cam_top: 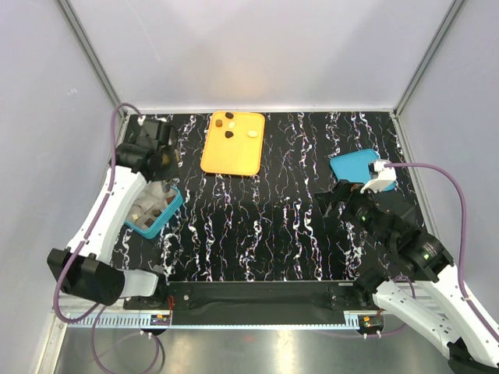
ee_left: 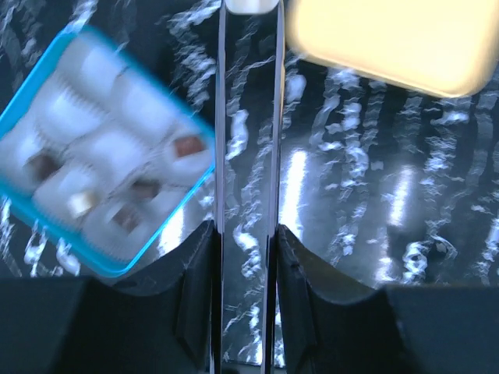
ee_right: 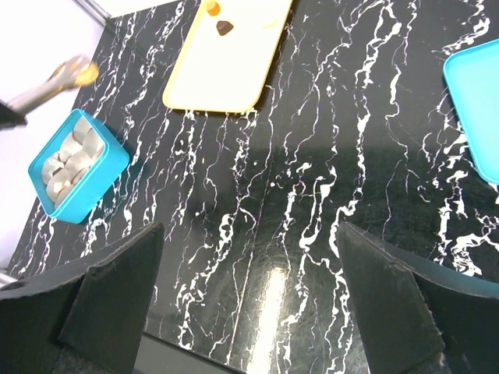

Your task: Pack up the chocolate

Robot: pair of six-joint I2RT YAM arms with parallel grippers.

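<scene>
Marble table (cam_top: pixel 273 226); right wrist view shows left hand (ee_right: pixel 80 73) gripping chocolate (ee_right: pixel 89 72).

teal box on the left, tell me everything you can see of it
The teal box is an open-topped rectangle with rounded corners, plastic-looking. White fluted cups fill it; several hold brown chocolate pieces, one a pale piece. It lies flat on the black marbled table, at its left side, partly behind the left arm in the top view.

Marbled table (cam_top: pixel 273 226): orange tray (cam_top: pixel 231 161), teal box (cam_top: pixel 161 225), lid (cam_top: pixel 349 167)
</scene>
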